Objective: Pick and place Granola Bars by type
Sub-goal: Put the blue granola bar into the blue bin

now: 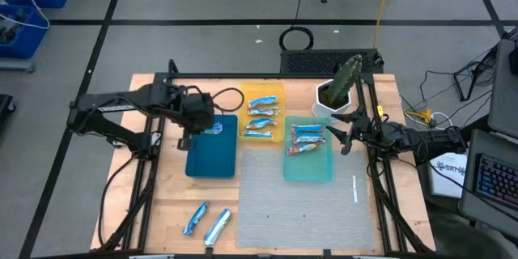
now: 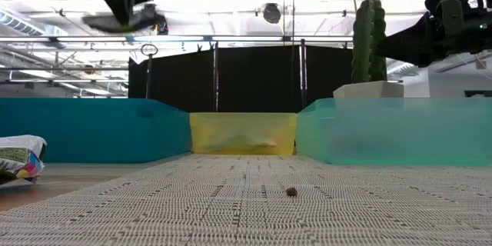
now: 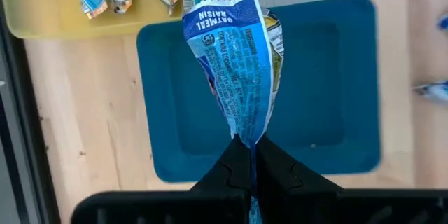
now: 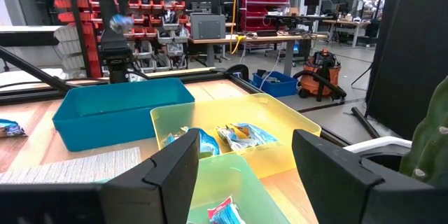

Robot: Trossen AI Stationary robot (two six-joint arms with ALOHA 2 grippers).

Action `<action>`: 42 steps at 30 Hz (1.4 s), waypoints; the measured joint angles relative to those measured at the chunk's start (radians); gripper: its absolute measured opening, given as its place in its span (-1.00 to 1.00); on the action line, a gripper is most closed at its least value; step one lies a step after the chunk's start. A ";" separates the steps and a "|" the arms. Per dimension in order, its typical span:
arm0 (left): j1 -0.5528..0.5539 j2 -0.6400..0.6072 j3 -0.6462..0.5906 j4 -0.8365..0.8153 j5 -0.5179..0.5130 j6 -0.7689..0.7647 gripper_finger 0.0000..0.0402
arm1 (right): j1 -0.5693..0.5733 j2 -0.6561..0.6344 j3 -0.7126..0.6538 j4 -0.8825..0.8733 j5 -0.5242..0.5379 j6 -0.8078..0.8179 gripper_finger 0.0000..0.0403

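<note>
I am holding a blue-and-white crinkled oatmeal-raisin granola bar [image 3: 238, 63] pinched in the left gripper [image 3: 252, 155], hanging over the empty dark-blue rectangular tray [image 1: 210, 160]. The yellow tray [image 1: 275, 95] is already carrying about four bars, the teal tray [image 1: 312, 168] roughly three, though I am counting from far above. Two wrapped bars [image 1: 206, 223] are waiting on the wooden table [image 1: 162, 194]. The right gripper [image 1: 343, 137] is idling, jaws spread, beside the teal tray.

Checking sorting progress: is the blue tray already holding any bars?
No: the blue tray lies bare, with the only bar near it held above it in the left gripper.
</note>
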 joint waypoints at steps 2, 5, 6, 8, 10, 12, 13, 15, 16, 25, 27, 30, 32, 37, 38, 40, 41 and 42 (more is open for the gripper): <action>0.015 0.000 -0.049 0.039 -0.002 0.025 -0.98 | 0.000 0.000 0.000 0.000 0.000 0.000 0.10; 0.046 0.000 -0.122 0.090 -0.002 0.069 -0.98 | 0.000 0.000 0.000 0.000 0.000 0.000 0.10; 0.060 0.000 -0.146 0.108 -0.002 0.085 -0.98 | 0.000 0.000 0.000 0.000 0.000 0.000 0.10; 0.085 0.000 -0.195 0.153 -0.003 0.108 -0.98 | 0.000 0.000 0.000 0.000 0.000 0.000 0.10; 0.112 0.000 -0.243 0.203 -0.002 0.127 -0.98 | 0.000 0.000 0.000 0.000 0.000 0.000 0.10; 0.136 0.000 -0.290 0.248 -0.002 0.146 -0.98 | 0.000 0.000 0.000 0.000 0.000 0.000 0.10; 0.149 0.000 -0.312 0.274 -0.002 0.157 -0.98 | 0.000 0.000 0.000 0.000 0.000 0.000 0.10; 0.171 0.004 -0.356 0.331 -0.002 0.175 -0.98 | 0.000 0.000 0.000 0.000 0.000 0.000 0.10; 0.181 0.011 -0.375 0.358 -0.002 0.180 -0.98 | 0.000 0.000 0.000 0.000 0.000 0.000 0.10; 0.257 0.130 -0.442 0.473 0.007 0.252 -0.98 | 0.000 0.000 0.000 0.000 0.000 0.000 0.10; 0.269 0.158 -0.442 0.490 0.013 0.266 -0.98 | 0.000 0.000 0.000 0.000 0.000 0.000 0.10; 0.275 0.198 -0.442 0.520 0.027 0.280 -0.98 | 0.000 0.000 0.000 0.000 0.000 0.000 0.10; 0.276 0.227 -0.442 0.535 0.039 0.282 -0.98 | 0.000 0.000 0.000 0.000 0.000 0.000 0.10; 0.282 0.277 -0.442 0.557 0.044 0.289 -0.98 | 0.000 0.000 0.000 0.000 0.000 0.000 0.10; 0.286 0.282 -0.442 0.558 0.048 0.290 -0.98 | 0.000 0.000 0.000 0.000 0.000 0.000 0.10; 0.293 0.294 -0.442 0.556 0.049 0.290 -0.98 | 0.000 0.000 0.000 0.000 0.000 0.000 0.10; 0.296 0.299 -0.442 0.551 0.049 0.289 -0.97 | 0.000 0.000 0.000 0.000 0.000 0.000 0.10; 0.299 0.302 -0.442 0.546 0.049 0.288 -0.96 | 0.000 0.000 0.000 0.000 0.000 0.000 0.10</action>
